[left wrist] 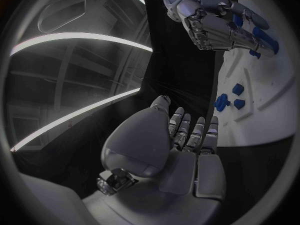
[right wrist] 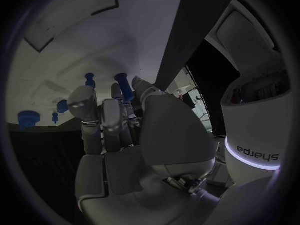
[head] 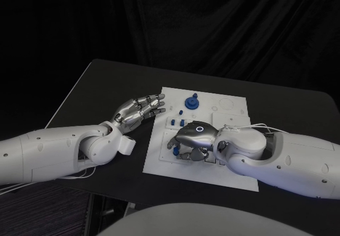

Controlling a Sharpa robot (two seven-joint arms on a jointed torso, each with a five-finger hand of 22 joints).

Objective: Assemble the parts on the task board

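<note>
Now the right hand [head: 192, 142] works over the board [head: 230, 177], fingers curled down among blue parts [head: 179, 122] at its nine o'clock side; whether they hold one I cannot tell. Left hand [head: 136, 112] waits beside, fingers loosely spread, empty. Next calls for seating a part.

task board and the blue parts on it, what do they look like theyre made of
Task board: looks like rigid white plastic or painted sheet, matte, with a flat even surface and shallow outlines; which one is unclear. Blue parts: probably moulded or printed plastic, with uniform saturated colour and a dull sheen rather than a metallic glint.
</note>
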